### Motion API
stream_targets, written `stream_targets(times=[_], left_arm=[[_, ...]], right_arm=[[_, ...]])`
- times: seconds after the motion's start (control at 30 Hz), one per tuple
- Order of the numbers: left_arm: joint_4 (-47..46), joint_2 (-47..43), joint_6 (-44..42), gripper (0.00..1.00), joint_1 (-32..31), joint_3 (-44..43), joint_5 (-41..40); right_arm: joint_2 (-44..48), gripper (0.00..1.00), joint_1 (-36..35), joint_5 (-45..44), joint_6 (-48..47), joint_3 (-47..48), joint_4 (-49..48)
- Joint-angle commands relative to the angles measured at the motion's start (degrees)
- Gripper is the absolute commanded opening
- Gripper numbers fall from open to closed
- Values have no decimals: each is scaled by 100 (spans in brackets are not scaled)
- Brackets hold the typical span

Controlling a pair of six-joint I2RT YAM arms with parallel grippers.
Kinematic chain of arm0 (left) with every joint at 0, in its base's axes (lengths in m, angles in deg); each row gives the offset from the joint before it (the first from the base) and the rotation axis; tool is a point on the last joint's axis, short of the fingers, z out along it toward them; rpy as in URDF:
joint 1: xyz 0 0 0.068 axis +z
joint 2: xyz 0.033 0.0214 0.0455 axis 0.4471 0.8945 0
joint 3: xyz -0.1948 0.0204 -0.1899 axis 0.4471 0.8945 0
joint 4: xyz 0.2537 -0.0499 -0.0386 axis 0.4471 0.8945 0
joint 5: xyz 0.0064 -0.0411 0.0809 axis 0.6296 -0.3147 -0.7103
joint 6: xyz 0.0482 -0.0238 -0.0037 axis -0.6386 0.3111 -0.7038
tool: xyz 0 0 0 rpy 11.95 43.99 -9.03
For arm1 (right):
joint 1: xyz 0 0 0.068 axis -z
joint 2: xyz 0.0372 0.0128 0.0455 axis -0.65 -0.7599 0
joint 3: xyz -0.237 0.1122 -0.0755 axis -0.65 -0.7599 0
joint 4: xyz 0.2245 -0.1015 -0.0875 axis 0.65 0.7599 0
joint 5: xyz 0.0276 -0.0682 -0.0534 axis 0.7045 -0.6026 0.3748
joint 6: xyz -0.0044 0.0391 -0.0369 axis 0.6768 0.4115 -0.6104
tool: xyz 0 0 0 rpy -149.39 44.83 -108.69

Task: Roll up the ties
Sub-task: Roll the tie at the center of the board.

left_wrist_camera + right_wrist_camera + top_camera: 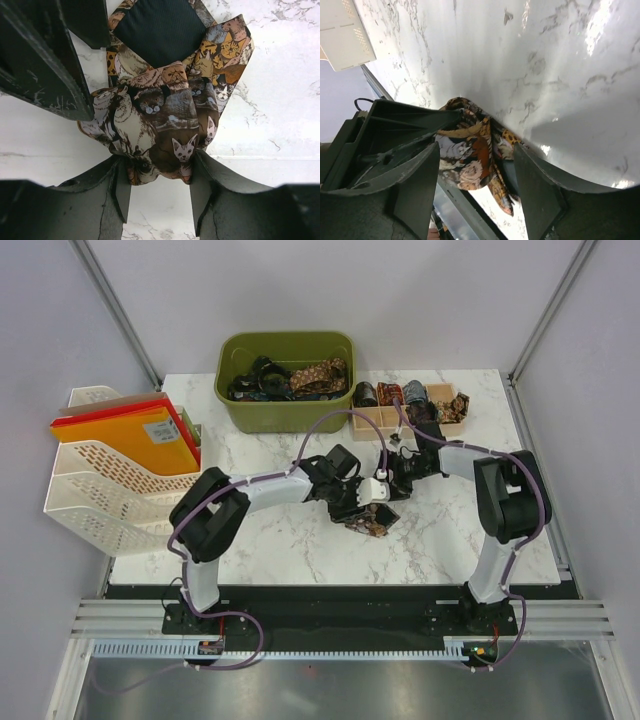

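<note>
Spreading under everything is the marble tabletop (300, 540). A white file rack (95, 495) with orange folders (130, 435) stands at its left edge. A green bin (285, 412) holding loose ties (305, 375) sits at the far edge. A wooden tray (455, 427) with rolled ties (390, 393) in its compartments sits near the far right corner.

Both arms meet over the middle of the tabletop, where the cat-print tie (160, 120) lies bunched into a loose roll. The left gripper (157, 175) is clamped on the lower end of that bundle, a finger pressing the fabric on each side. The right gripper (477, 165) stands with its jaws apart, the folded cloth lying between them on the marble without a firm pinch.

The tie looks light, soft and limp, with a smooth printed face that would probably slide against itself and spring open if let go. The dark lining showing at the far end suggests the layers are uneven. The best hold is likely across the full thickness of the roll, near its middle. There both pads would trap every layer, and a single outer fold could not peel away.
</note>
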Motion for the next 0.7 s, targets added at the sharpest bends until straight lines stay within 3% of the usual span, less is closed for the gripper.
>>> stream_targets(times=[0.0,0.4,0.5,0.53,0.67], left_arm=[[720,384,-260,34,-116,-128,-336],[869,691,197,35,-107,-497,-512],[895,735,390,34,-107,-559,-652],[895,744,469,34,-99,-568,-679],[869,710,724,33,-99,-586,-872]], right_arm=[[499,68,12,-62,-26,-27,445],[535,70,-198,87,-25,-537,489],[394,59,-216,123,-34,-520,331],[342,45,-234,114,-34,-468,287],[8,8,-225,96,-16,-423,155]])
